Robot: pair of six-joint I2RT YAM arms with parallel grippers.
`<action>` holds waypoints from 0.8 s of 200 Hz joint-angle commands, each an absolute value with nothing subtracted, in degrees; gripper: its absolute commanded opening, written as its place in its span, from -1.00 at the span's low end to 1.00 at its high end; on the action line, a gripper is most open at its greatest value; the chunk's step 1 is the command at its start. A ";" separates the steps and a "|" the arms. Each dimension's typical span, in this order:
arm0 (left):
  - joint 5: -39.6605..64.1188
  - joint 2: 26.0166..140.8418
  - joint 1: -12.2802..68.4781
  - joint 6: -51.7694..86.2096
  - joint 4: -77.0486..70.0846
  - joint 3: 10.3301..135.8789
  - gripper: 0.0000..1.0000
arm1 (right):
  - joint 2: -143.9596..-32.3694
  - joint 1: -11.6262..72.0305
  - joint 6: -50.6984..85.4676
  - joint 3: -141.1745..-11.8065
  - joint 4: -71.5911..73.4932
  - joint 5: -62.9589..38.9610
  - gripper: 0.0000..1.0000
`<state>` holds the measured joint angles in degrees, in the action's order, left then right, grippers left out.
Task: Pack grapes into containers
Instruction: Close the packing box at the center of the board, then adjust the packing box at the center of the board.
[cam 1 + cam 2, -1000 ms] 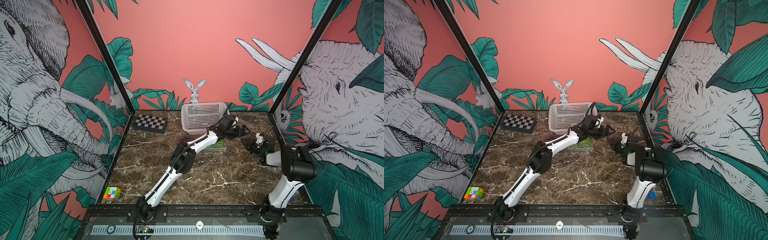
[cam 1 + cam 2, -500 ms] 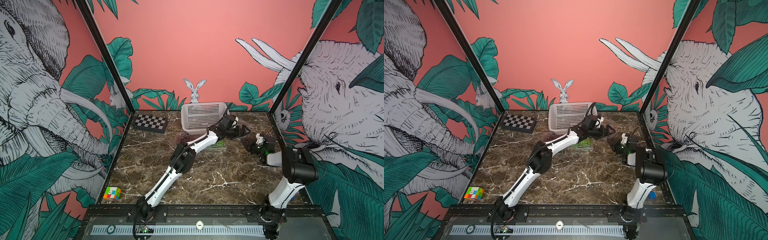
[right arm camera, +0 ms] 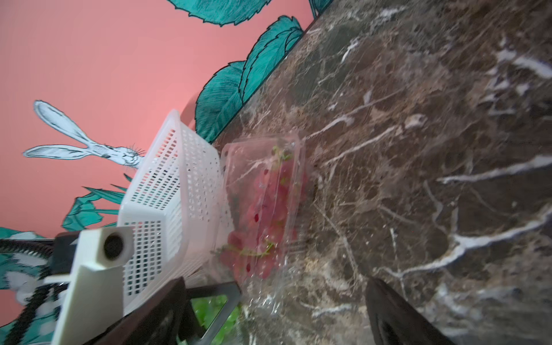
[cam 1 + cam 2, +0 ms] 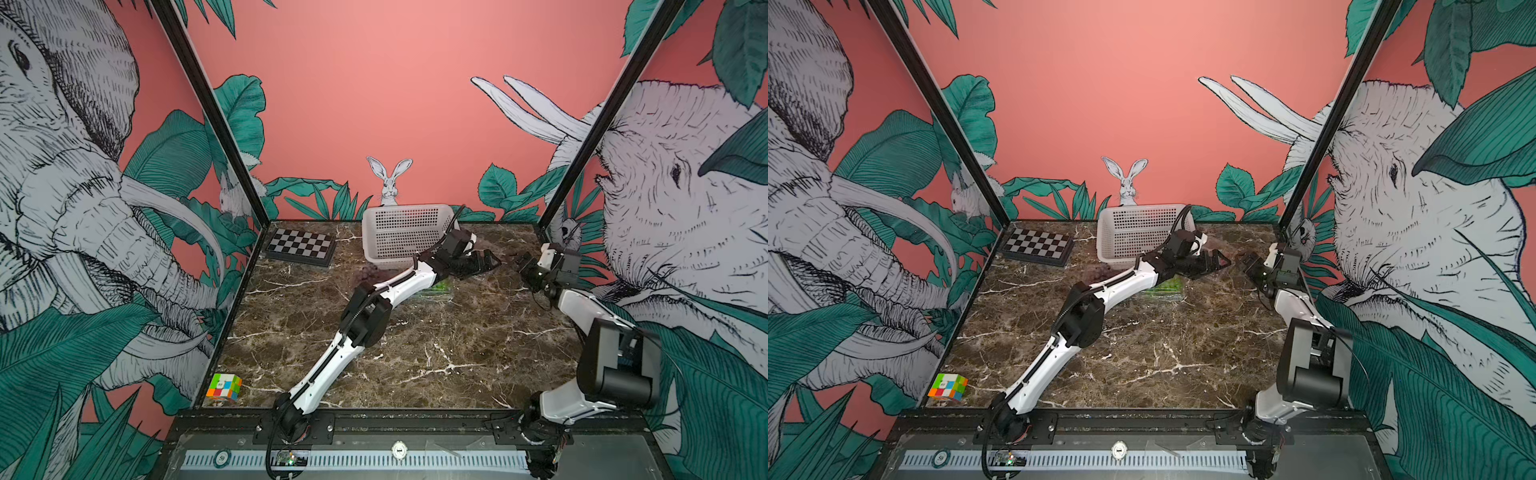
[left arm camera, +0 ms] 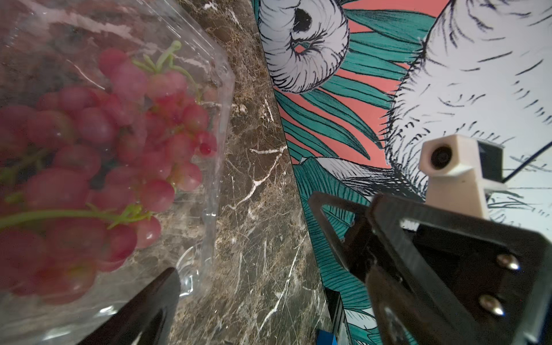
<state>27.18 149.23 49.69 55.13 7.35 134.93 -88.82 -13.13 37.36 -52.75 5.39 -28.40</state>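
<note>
Red grapes point(image 5: 89, 155) lie in a clear container point(image 5: 218, 89) on the marble table, pressed against the white basket's side; the right wrist view shows these grapes point(image 3: 263, 215) in that container point(image 3: 294, 143) too. My left gripper point(image 5: 274, 298) is open beside the container with nothing between its fingers, and reaches to the basket's right in both top views point(image 4: 484, 264) point(image 4: 1219, 262). My right gripper point(image 3: 274, 298) faces it, open and empty, a short way right of the container point(image 4: 521, 264) point(image 4: 1246, 262). Green grapes point(image 4: 438, 289) in another clear container sit under the left forearm. A dark bunch point(image 4: 370, 272) lies left of it.
The white perforated basket point(image 4: 399, 232) stands at the back centre. A chessboard point(image 4: 301, 245) lies at the back left and a colour cube point(image 4: 224, 386) at the front left corner. The right enclosure wall point(image 5: 343, 119) runs close beside both grippers.
My right gripper was shut a second ago and now stands wide open, drawn slightly back from the container. The left arm and its open gripper have not moved.
</note>
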 commanded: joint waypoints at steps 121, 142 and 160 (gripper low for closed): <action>27.64 144.37 49.42 55.64 10.77 133.19 0.99 | -115.85 -9.29 20.51 -86.29 -0.29 -33.66 0.98; 27.72 144.21 49.15 55.63 11.07 132.97 0.99 | -119.96 -7.81 17.27 -93.05 -3.94 -34.87 0.98; 27.73 144.05 48.96 55.50 11.16 132.63 0.99 | -125.04 -6.60 13.62 -100.62 -10.35 -35.42 0.98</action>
